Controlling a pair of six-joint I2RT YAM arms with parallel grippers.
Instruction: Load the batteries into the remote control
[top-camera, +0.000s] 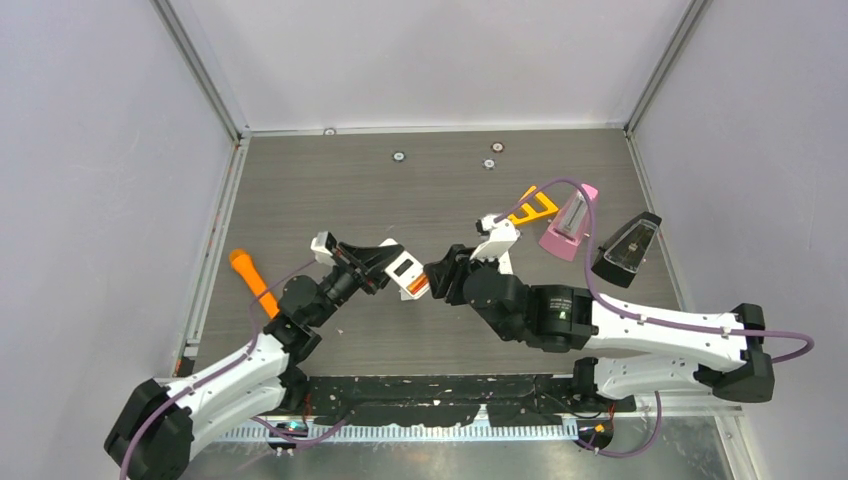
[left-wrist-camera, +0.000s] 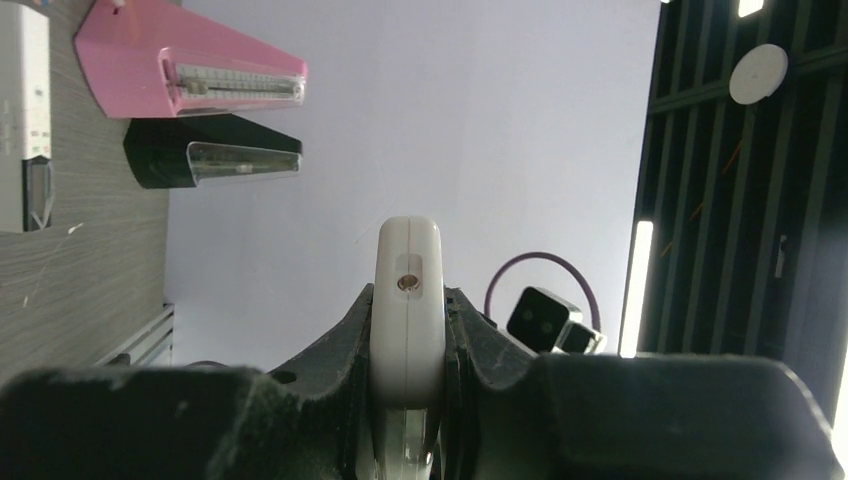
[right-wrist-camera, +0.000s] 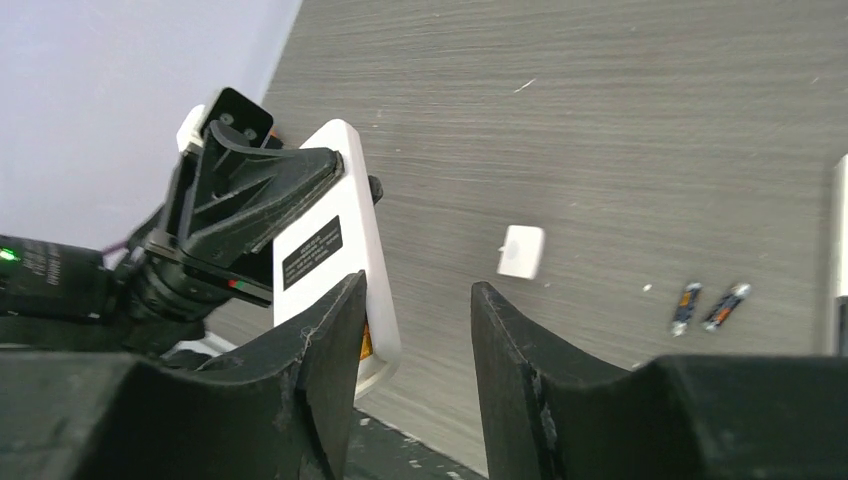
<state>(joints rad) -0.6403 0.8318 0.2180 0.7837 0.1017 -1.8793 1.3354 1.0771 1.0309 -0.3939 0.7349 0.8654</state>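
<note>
My left gripper (top-camera: 378, 264) is shut on the white remote control (left-wrist-camera: 408, 300) and holds it above the table, its edge clamped between both fingers. The remote (right-wrist-camera: 335, 250) shows its back with a black label. An orange battery (right-wrist-camera: 368, 343) sits in its open lower end. My right gripper (right-wrist-camera: 415, 330) is open just beside that end, its left finger close against the remote, nothing between the fingers. In the top view the two grippers meet at the remote (top-camera: 402, 272). Two small dark batteries (right-wrist-camera: 686, 306) (right-wrist-camera: 727, 305) lie on the table. A white cover piece (right-wrist-camera: 522, 251) lies near them.
An orange cone-ended stick (top-camera: 252, 280) lies at the left. A pink wedge-shaped object (top-camera: 570, 222), a black one (top-camera: 627, 250) and a yellow-orange piece (top-camera: 535, 207) stand at the right. Small round discs (top-camera: 398, 156) sit near the back wall.
</note>
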